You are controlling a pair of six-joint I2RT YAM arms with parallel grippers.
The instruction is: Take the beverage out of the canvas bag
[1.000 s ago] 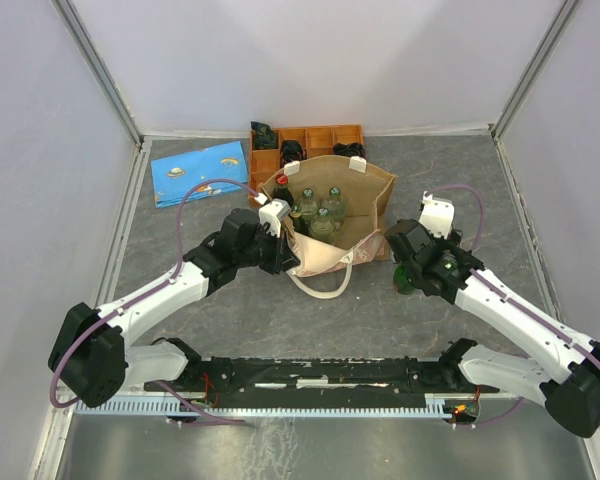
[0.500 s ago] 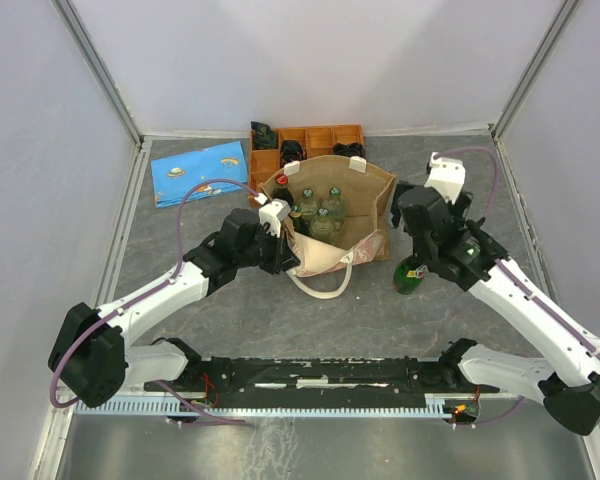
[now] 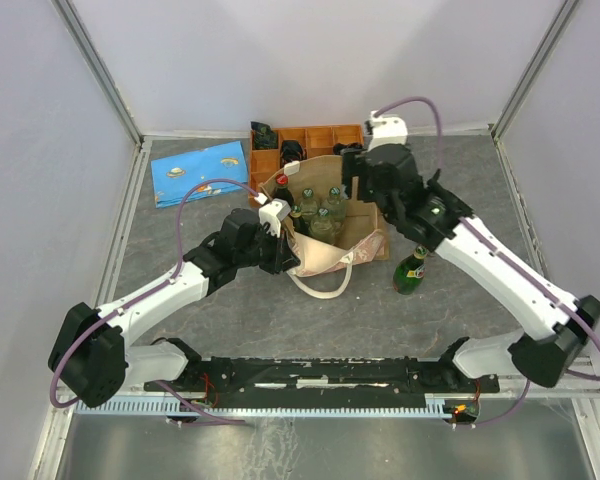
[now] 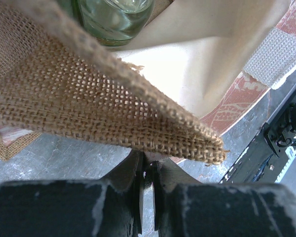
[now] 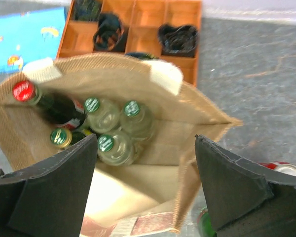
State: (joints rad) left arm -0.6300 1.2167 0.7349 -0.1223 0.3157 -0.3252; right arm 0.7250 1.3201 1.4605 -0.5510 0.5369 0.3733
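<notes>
The tan canvas bag [image 3: 330, 258] stands mid-table, mouth open. Inside are clear bottles with green caps [image 3: 322, 215] and a dark bottle with a red cap [image 3: 282, 182]. A green bottle [image 3: 411, 272] stands upright on the table just right of the bag. My left gripper [image 3: 285, 250] is shut on the bag's front-left rim, and its wrist view shows the burlap edge [image 4: 153, 133] at the fingertips. My right gripper [image 3: 352, 190] is open and empty above the bag's back-right. Its wrist view looks down between the fingers [image 5: 145, 138] at the green caps [image 5: 106, 143] and red cap [image 5: 23, 91].
An orange compartmented tray [image 3: 320, 140] with dark items sits right behind the bag. A blue patterned cloth [image 3: 200, 170] lies at the back left. Cream handles [image 3: 325, 285] hang in front of the bag. A red-and-silver thing [image 5: 286, 169] shows partly at the wrist view's right edge.
My right gripper let go of the green bottle, left it standing on the table, and swung up and back-left over the bag's mouth. The left arm has not moved.
</notes>
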